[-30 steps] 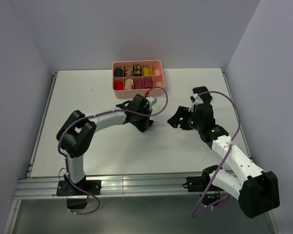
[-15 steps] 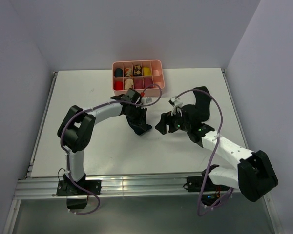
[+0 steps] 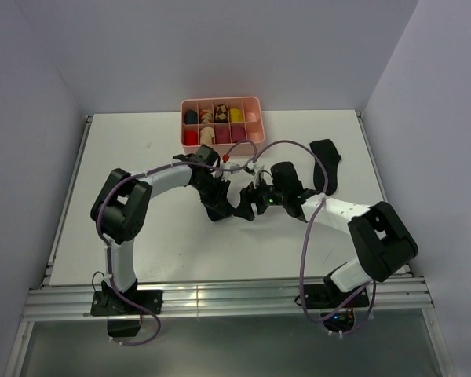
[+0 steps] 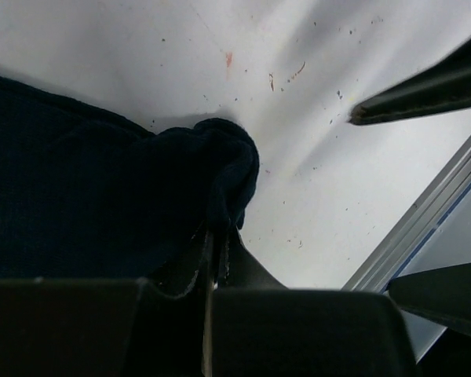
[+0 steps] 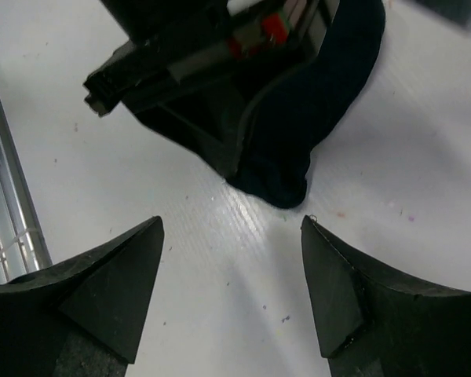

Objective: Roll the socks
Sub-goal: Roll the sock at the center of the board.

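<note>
The black sock [image 4: 102,196] is soft knitted cloth, matt and faintly fuzzy, while the fingers of the left pincer [image 4: 216,247] and the right pincer [image 5: 231,228] look like hard black plastic with a dull, lightly grained finish. The bench [image 3: 127,161] is a smooth white board with a soft sheen, flecked with small dark specks and scuffs, and its edge rail [image 4: 424,228] is brushed bare metal. The pink tray [image 3: 220,100] looks like smooth moulded plastic.
</note>
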Motion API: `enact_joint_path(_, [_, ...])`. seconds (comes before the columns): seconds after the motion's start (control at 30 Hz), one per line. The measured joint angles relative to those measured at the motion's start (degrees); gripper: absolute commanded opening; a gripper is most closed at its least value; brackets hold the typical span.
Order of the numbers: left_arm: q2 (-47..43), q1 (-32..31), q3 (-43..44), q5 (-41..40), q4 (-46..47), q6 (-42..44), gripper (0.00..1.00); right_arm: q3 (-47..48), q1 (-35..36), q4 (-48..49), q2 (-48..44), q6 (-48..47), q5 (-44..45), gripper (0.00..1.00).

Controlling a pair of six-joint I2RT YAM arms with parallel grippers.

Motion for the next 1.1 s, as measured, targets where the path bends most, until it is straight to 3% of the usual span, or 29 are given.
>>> enact_joint_path(0.67, [0.57,1.70,-2.84,4.90,-0.96,6.05,0.01,6.60,2.69,2.75,13.73,-5.40,-7.15,0.75])
enact_joint_path(0.93, [0.46,1.97,-3.58,5.95,-0.81,6.49,0.01,7.30,3.65,3.89,17.31,-6.01,-8.46,0.67])
enact_joint_path(1.1, [0.22,2.38,-4.04,6.01,-0.87,6.54,0.01,7.54,4.28,4.81,19.15,-6.32,-9.70,0.56])
